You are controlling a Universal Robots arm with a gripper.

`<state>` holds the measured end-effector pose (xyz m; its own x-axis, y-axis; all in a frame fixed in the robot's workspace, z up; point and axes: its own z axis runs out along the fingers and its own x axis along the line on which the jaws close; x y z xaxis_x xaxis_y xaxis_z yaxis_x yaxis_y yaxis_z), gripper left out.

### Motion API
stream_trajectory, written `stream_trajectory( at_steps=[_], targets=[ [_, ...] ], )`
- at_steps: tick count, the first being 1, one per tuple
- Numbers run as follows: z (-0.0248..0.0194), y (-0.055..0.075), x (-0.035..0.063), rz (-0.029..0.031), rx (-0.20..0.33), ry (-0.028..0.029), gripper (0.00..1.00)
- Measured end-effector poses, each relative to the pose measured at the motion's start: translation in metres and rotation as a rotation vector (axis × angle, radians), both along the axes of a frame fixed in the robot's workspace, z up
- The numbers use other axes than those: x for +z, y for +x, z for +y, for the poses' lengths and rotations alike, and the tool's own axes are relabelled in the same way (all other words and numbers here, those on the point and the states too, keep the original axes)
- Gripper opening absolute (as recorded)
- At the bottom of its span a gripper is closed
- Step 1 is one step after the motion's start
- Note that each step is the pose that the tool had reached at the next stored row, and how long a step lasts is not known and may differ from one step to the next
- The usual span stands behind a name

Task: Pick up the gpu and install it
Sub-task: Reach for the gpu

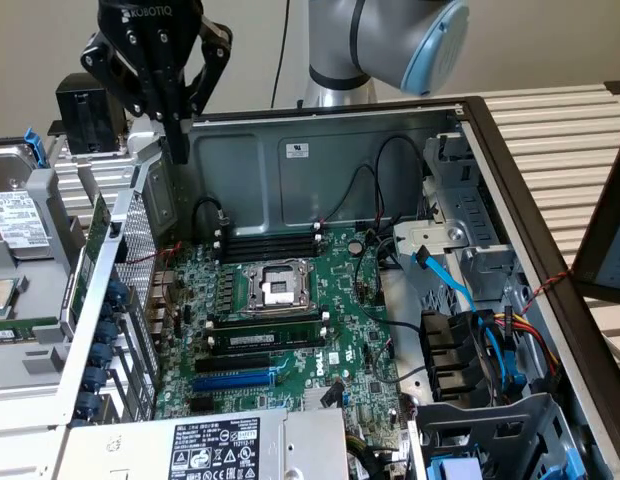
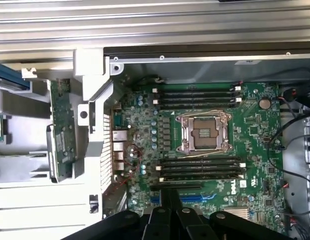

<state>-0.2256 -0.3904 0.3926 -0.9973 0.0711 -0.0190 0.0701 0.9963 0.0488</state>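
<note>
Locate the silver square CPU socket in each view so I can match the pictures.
Exterior view: the silver square CPU socket sits near the picture's centre, toward the exterior view's left, on the green motherboard.
Wrist view: the socket lies between two banks of black memory slots.
Shared landmark: the round silver coin battery just past one memory bank's end.

My arm [image 1: 365, 40] is silver-grey with a pale blue cap [image 1: 437, 45]; its black end effector [image 1: 177, 150] reads ROBOTIQ in white.
</note>
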Motion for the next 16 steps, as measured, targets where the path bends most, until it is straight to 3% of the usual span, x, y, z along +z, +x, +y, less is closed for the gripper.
stream_trajectory(
  at_steps=[6,16],
  targets=[
    [0.0069,-0.026,-0.0001,0.0000,0.000,0.0000,0.11],
    [0.0078,-0.072,-0.0001,0.0000,0.000,0.0000,0.11]
  ],
)
